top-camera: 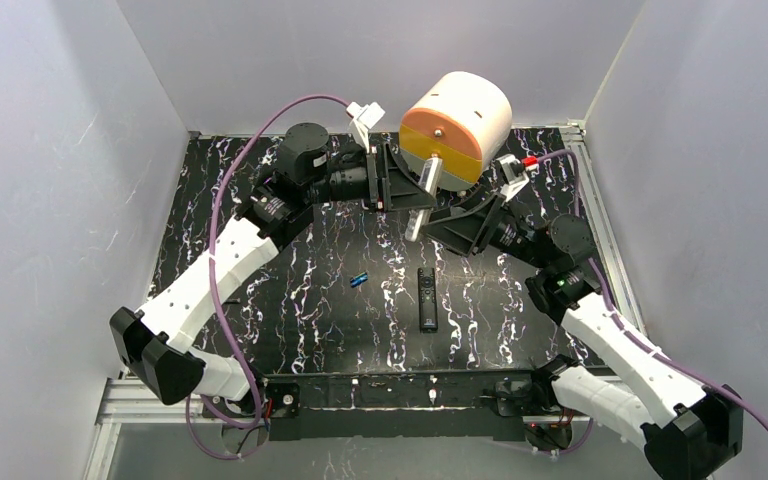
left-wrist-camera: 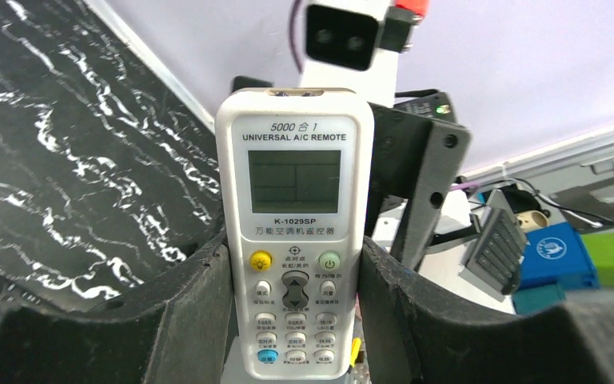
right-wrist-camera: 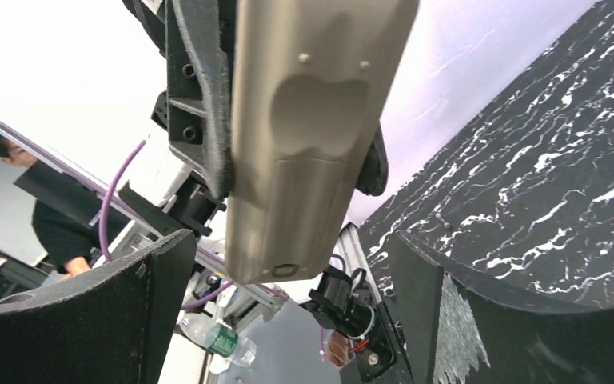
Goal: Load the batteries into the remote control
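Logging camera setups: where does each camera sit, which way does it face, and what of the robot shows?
Top external: above and behind the bases, looking down on the table; left arm and right arm show, a blue battery and black remote lying between.
Left wrist: looks along the left gripper at the button face of the white remote control, clamped in its fingers.
Right wrist: faces that remote's greyish-tan back; right gripper fingers open at bottom.
Shared: both wrist views see the remote, from opposite sides.
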`<state>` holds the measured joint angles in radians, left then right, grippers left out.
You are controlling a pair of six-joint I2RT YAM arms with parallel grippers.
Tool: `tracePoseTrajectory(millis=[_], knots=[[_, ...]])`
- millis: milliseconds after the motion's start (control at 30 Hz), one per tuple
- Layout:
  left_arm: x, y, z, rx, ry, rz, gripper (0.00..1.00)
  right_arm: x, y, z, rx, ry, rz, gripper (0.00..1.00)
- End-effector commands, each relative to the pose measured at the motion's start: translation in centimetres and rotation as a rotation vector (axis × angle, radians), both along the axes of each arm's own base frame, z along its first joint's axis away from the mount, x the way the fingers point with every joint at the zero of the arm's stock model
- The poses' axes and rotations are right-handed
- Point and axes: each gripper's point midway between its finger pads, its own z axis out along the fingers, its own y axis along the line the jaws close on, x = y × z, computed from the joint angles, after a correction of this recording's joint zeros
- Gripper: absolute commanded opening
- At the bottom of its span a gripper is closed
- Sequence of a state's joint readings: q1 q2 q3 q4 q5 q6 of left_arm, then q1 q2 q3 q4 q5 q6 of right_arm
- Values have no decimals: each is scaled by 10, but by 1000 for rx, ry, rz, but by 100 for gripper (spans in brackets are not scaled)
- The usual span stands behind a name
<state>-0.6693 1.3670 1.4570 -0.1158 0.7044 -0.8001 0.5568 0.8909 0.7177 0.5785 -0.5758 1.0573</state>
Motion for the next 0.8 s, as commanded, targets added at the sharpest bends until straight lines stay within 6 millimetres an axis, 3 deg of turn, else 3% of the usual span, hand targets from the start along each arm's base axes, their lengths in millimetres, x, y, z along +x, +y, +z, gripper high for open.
tracePoseTrajectory(millis=[0, 167, 300, 467, 567, 633, 700, 733, 767], knots=[[-11, -3, 38, -139, -29, -77, 6, -13, -1, 37, 107, -60, 63, 99], [-4, -5, 39, -141, -41, -54, 6, -6, 5, 33, 104, -36, 72, 93], [3, -5, 34, -132, -37, -15, 6, -6, 10, 39, 136, -39, 110, 73], [13, 2, 30, -124, -69, 70, 7, -8, 18, 42, 140, -53, 163, 69], [17, 7, 33, -126, -83, 105, 8, -7, 23, 40, 117, -77, 178, 56], [17, 11, 35, -127, -93, 123, 20, -4, 27, 35, 78, -82, 186, 41], [21, 19, 34, -116, -104, 161, 45, 0, 32, 28, 22, -101, 186, 29], [21, 22, 33, -107, -110, 177, 65, 4, 34, 22, -18, -112, 174, 27], [23, 27, 31, -93, -110, 196, 76, 10, 36, 13, -74, -123, 151, 25]])
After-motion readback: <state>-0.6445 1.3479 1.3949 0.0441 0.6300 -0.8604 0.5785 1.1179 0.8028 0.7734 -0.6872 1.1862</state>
